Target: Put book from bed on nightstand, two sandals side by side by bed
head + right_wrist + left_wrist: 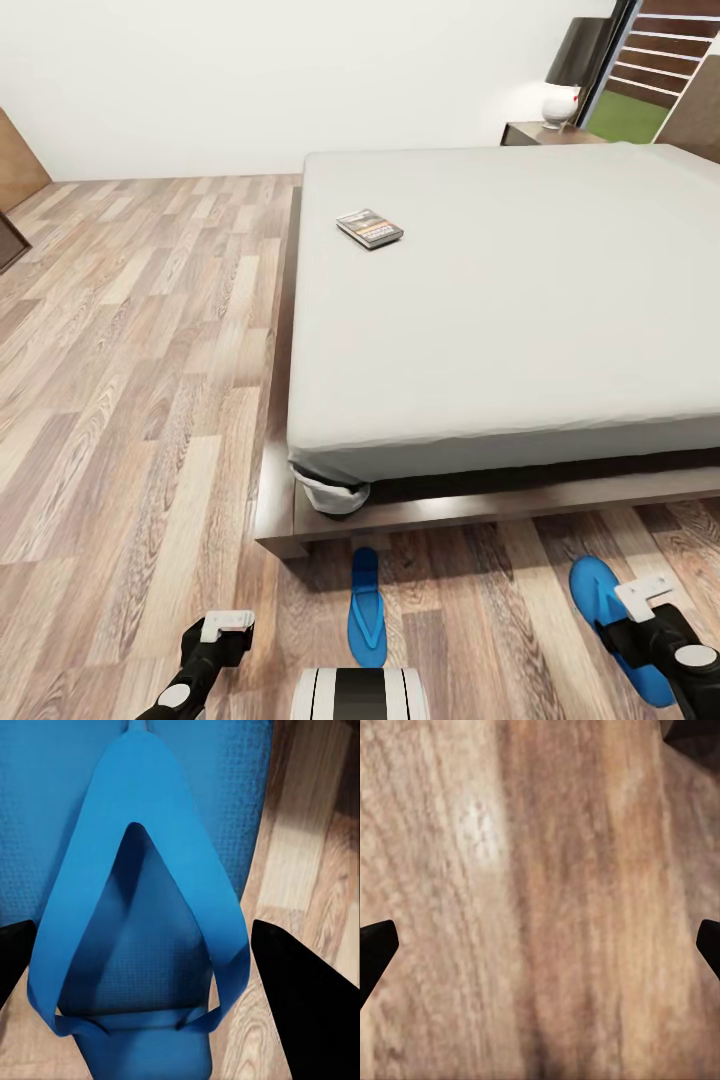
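Right gripper (142, 967): jaws apart, dark fingertips (300, 997) flanking the thong strap of the right-hand sandal (142, 870), the strap gripped between them; this bright blue sandal (610, 620) lies flat on the wood-plank floor (130, 400) near the foot of the bed, partly covered in the head view by the right gripper (650, 615) just above it. Left gripper (540, 952): jaws wide apart, only the dark tips at the edges of its wrist view, with bare floor planks (540, 900) between them; in the head view the left gripper (215, 640) hangs over the floor, well apart from the other sandal (366, 610), which lies lengthwise on the planks just before the corner of the bed's dark frame (420, 515). The two sandals lie well apart, not side by side. The book (369, 228) lies flat on the pale grey mattress of the bed (520, 320), near its left edge and toward the far end. A dark nightstand (545, 133) stands beyond the bed's far corner, bearing a lamp (572, 70) with a dark shade; beside it a window (650, 70) gives onto green lawn.
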Controlling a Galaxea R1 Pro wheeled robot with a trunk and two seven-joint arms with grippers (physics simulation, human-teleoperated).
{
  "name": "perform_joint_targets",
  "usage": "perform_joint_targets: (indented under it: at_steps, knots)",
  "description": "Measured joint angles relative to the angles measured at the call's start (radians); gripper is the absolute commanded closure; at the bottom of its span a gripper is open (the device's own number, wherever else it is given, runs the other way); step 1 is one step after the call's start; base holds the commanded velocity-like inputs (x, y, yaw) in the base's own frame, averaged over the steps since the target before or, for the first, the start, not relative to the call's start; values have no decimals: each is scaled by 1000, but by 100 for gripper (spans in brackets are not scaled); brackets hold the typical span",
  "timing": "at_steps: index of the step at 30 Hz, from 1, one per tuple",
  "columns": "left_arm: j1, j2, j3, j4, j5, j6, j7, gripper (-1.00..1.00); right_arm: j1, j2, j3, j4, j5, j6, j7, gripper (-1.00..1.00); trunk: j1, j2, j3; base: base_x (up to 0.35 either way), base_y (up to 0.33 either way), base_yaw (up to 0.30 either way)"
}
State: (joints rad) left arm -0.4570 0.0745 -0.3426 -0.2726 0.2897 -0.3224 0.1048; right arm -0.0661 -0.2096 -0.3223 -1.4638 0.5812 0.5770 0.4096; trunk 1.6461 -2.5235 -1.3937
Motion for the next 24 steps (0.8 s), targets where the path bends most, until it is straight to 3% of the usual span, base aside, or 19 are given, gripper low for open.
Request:
perform_joint_targets:
  at_steps: [3, 4, 6, 7, 11, 14, 16, 21, 24]
  knots:
    - [0, 0, 0, 0, 0, 0, 0, -100, 1, -1, 1, -1, -1, -38, 0, 100, 0, 0, 0, -8, 0, 0]
    - [0, 0, 1, 0, 1, 0, 0, -100, 2, -2, 2, -1, 5, -116, 1, 100, 0, 0, 0, -40, 0, 0]
    - [0, 1, 1, 0, 1, 0, 0, -100, 4, -2, 0, -1, 29, -176, 3, 100, 0, 0, 0, -36, 0, 0]
    - [0, 1, 1, 0, 2, 0, 1, -100, 5, -1, -2, 0, 68, -221, 5, 100, 0, 0, 0, -22, 0, 0]
    - [0, 1, 1, 0, 2, 0, 0, -100, 6, 0, -8, 4, 178, -286, 8, 100, -1, 0, 8, -12, 0, 0]
    - [0, 1, 2, 0, 2, 1, 0, -100, 6, 0, -10, 6, 227, -306, 8, 100, -2, 1, 19, -4, 0, 0]
    - [0, 1, 1, 0, 2, 1, 1, -100, 7, -1, -11, 6, 245, -322, 8, 100, -3, 2, 27, -2, 0, 0]
    - [0, 2, 2, 1, 2, 0, 0, -100, 10, -2, -12, 9, 268, -456, 11, 100, -4, 2, 31, 0, 0, 0]
    - [0, 2, 3, 1, 2, 0, 0, -100, 12, -9, -12, 10, 314, -508, 13, 100, -4, 2, 31, 0, 0, 0]
